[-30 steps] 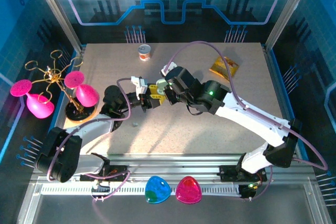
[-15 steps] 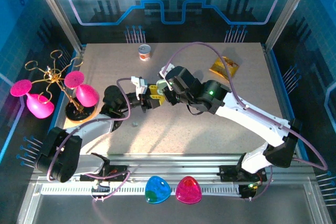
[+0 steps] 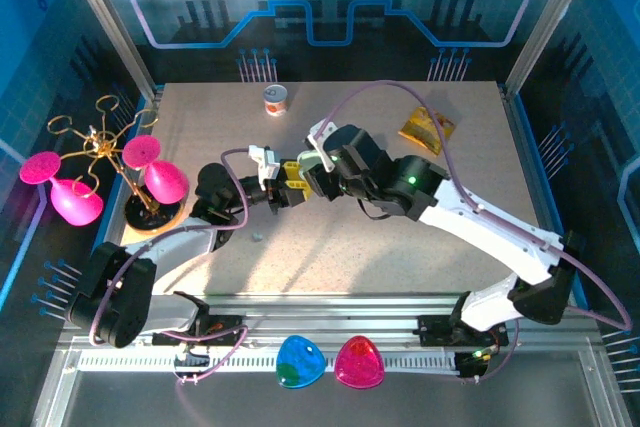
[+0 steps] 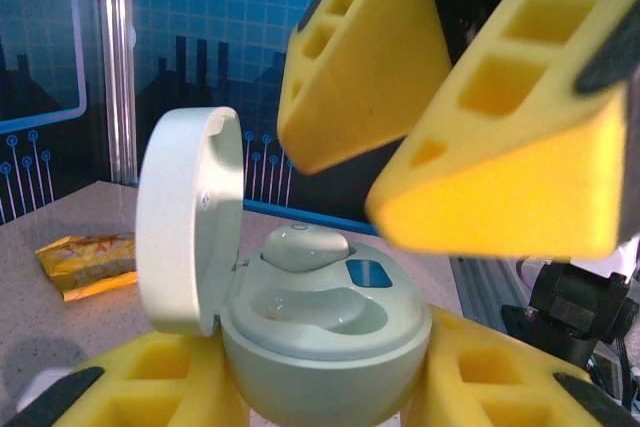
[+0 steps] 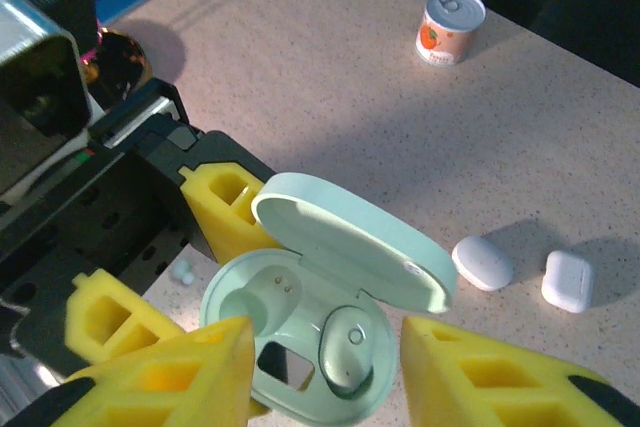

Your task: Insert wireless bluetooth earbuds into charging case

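Note:
My left gripper is shut on a mint-green charging case, which it holds above the table with the lid swung open. One mint earbud sits in its slot. The other slot is bare, with two contact pins showing. My right gripper hovers just above the case, open, its yellow fingers spread to either side with nothing between them. In the top view both grippers meet mid-table, the left gripper against the right gripper.
Two small white cases lie on the table just past the held case. A tiny pale object lies below the left gripper. A can and a yellow packet sit at the back. A gold stand with pink glasses is at the left.
My right gripper's jaws have gone from shut to open above the case, and that arm has shifted slightly. The left gripper has held still with the case.

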Robot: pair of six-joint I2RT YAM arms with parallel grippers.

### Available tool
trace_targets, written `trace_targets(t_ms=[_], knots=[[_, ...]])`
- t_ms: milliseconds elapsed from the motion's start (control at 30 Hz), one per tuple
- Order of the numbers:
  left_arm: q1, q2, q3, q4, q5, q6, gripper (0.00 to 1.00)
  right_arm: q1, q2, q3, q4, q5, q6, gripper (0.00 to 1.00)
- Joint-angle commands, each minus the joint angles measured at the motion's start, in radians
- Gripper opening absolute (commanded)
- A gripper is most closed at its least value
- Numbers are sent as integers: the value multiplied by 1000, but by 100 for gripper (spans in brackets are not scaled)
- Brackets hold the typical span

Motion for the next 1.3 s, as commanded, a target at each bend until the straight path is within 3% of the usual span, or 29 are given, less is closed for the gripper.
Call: trace_targets(t_ms=[0,200,367,533,733,933,1267], knots=[[9,-13,14,62,16,-4,31,-28,-97,-57,109,-55,20,44],[11,-15,10,80,6,2,31,-97,-256,-244,259,-130,91,47],[14,-42,10,79,-14,8,31,-219,-410,-470,363,-214,233,49],[14,-69,14,78,-29,4,31,-293,-428,-641,451,-278,334,49],[14,-117,12,76,-41,-10,31,-287,-216,-720,620,-408,383,49],[14,-171,16,10,-65,2,31,-220,92,-631,748,-513,413,47],[12,-192,58,9,-78,-19,31,-80,482,-267,548,-453,347,41]])
